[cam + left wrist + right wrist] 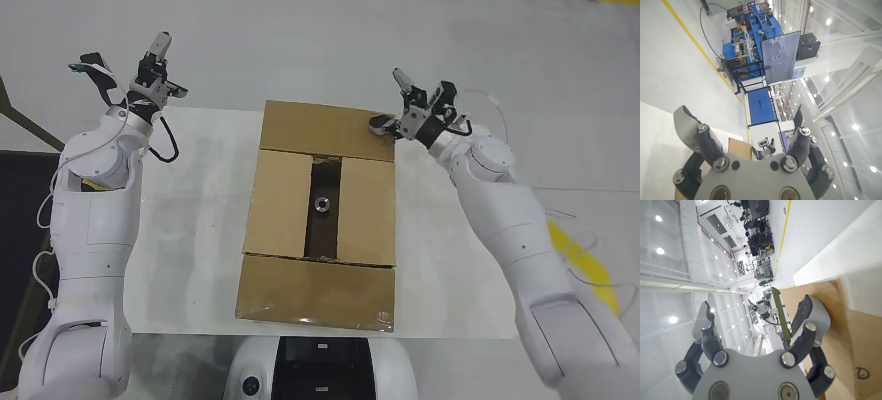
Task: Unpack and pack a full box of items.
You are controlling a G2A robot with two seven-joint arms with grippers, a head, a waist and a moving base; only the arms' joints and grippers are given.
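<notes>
Closest to the top camera, the near flap (315,290) of the cardboard box (365,210) lies folded out flat, and the far flap (320,128) is folded out the same way. The two inner flaps lie nearly level over the opening, leaving a narrow gap down the middle. Through that gap a small round metal item (320,205) shows inside. The box sits in the middle of the white bench (200,250), and nothing from it lies out on the surface.

By that evidence the task looks barely begun. The outer flaps are open, but the inner ones have yet to be lifted. All the unpacking, and the repacking after it, remains to be done.

The right pincer (392,102) is moving past the far right corner of the far flap with its fingers spread wide and holding nothing. In its own wrist view one finger (817,313) is passing over the cardboard at that corner, while the other stands off over open air.

The left pincer (125,58) is raised beyond the bench's far left corner, well apart from the box. It too is spread wide and empty, and its wrist view (742,111) shows a corner of the box low behind the fingers.
</notes>
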